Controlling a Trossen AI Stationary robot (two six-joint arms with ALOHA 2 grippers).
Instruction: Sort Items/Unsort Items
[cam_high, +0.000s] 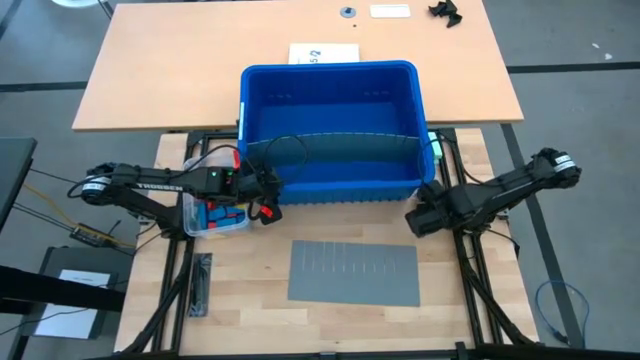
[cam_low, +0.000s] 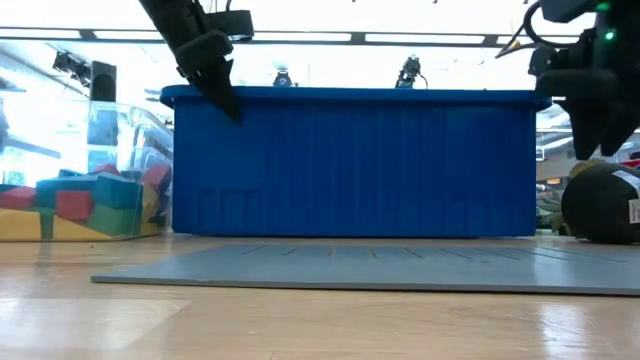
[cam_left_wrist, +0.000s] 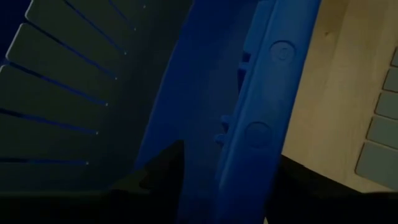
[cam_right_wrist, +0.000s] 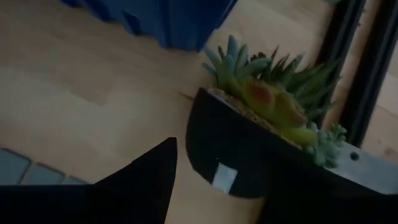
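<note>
The items, small red, blue, green and yellow blocks (cam_high: 216, 214), lie heaped in a clear tub (cam_low: 80, 205) at the blue bin's near left corner. The big blue bin (cam_high: 330, 110) stands mid-table with a grey divider (cam_high: 340, 148) upright inside. My left gripper (cam_high: 264, 196) straddles the bin's near wall close to that corner. My right gripper (cam_high: 421, 217) hangs open, pointing down, just above a black pot of succulents (cam_right_wrist: 261, 118) at the bin's near right corner. One finger (cam_right_wrist: 146, 177) stands clear beside the pot. My left gripper has the bin's near wall (cam_left_wrist: 249, 134) between its fingers, one finger (cam_left_wrist: 158, 174) inside the bin and one (cam_left_wrist: 323, 193) outside, coming slanting down from the near left. The bin stands flat on the table.
A grey slotted sheet (cam_high: 353, 272) lies flat on the table in front of the bin. The black pot (cam_low: 600, 205) rests on the table at the right. Black frame rails (cam_right_wrist: 367, 68) run beside the pot. A white paper (cam_high: 323, 53) lies behind the bin.
</note>
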